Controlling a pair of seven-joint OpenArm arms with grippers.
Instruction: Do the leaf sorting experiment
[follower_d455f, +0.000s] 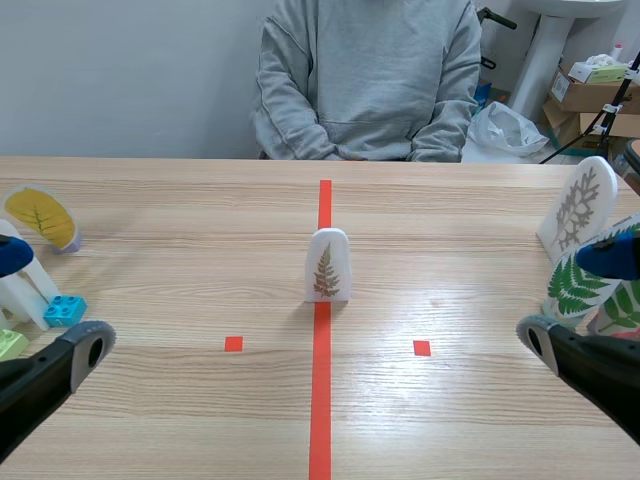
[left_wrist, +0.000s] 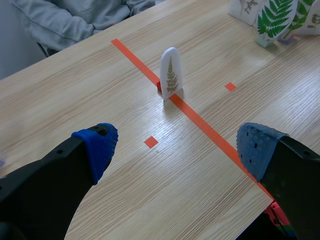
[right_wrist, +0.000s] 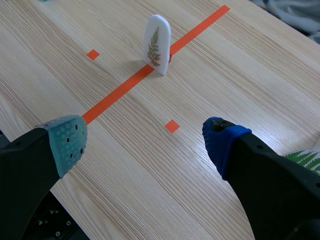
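Fern card (follower_d455f: 327, 265) is standing upright on the red tape line at the middle of the surface (follower_d455f: 180, 400), just beyond the two small red squares. I am keeping both arms low and well apart from it. My left hand (left_wrist: 177, 146) is sitting spread wide, gripping nothing, and my right hand (right_wrist: 144, 140) is likewise spread. Green leaf cards (follower_d455f: 580, 285) are standing at the right edge, a yellow leaf card (follower_d455f: 40, 215) at the left.

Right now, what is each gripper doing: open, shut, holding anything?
Left gripper: open, holding nothing.
Right gripper: open, holding nothing.
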